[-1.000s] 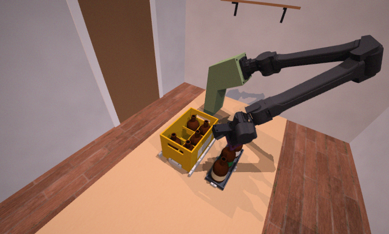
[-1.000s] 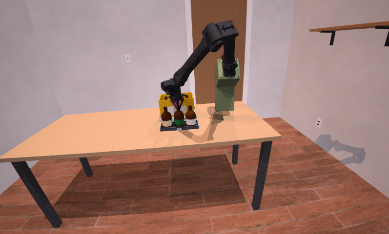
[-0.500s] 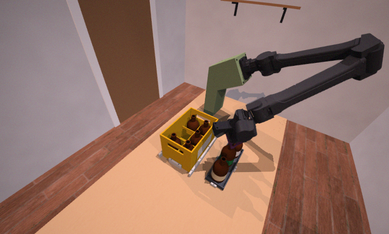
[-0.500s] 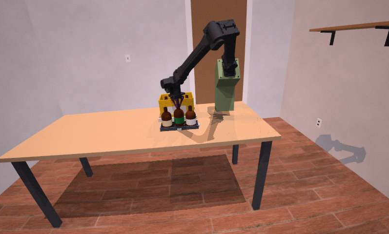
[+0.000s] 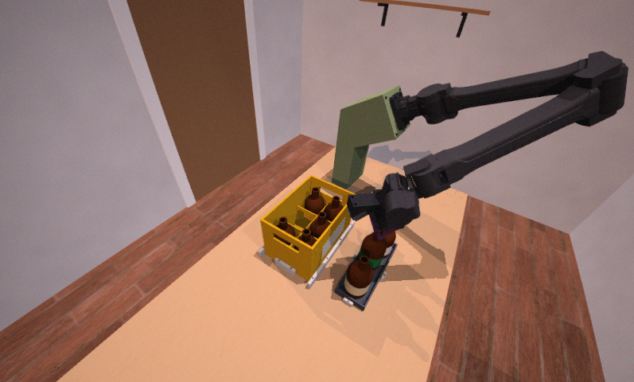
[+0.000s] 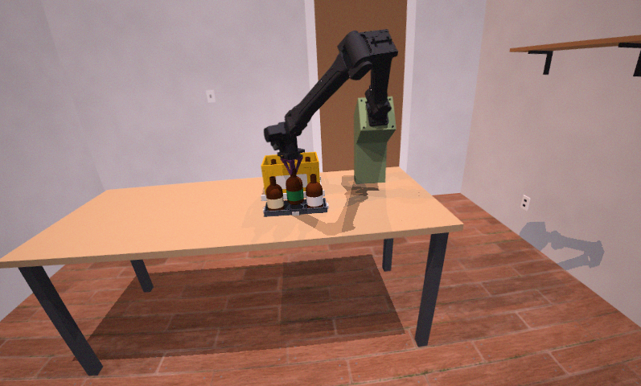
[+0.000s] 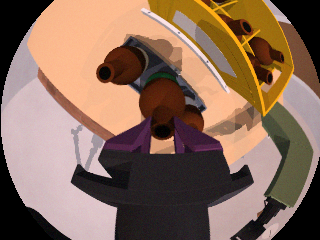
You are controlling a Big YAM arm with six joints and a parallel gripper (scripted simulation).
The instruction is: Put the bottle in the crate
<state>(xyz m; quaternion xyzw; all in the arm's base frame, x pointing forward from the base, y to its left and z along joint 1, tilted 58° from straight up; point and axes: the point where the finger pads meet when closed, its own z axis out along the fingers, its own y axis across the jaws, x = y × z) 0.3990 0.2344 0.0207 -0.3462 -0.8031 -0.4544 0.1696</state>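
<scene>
A dark tray (image 5: pixel 372 280) (image 6: pixel 295 207) stands right of the yellow crate (image 5: pixel 305 224) (image 6: pixel 286 171) and holds three brown bottles. My gripper (image 5: pixel 381 235) (image 6: pixel 292 168) (image 7: pixel 162 120), with purple fingers, is shut on the neck of the middle bottle, the green-label one (image 6: pixel 294 189) (image 5: pixel 373 246) (image 7: pixel 162 103). That bottle stands upright and slightly higher than its neighbours. A cream-label bottle (image 6: pixel 274 195) (image 5: pixel 359 276) (image 7: pixel 122 67) and a white-label bottle (image 6: pixel 314 190) stand beside it. The crate holds several brown bottles; one slot (image 5: pixel 305 208) near its middle left is empty.
The crate rests on a white base (image 5: pixel 329 255) a little apart from the tray's side. The green arm pedestal (image 5: pixel 358 137) (image 6: pixel 372 138) stands behind the crate. A wall shelf (image 6: pixel 586 43) hangs at the right.
</scene>
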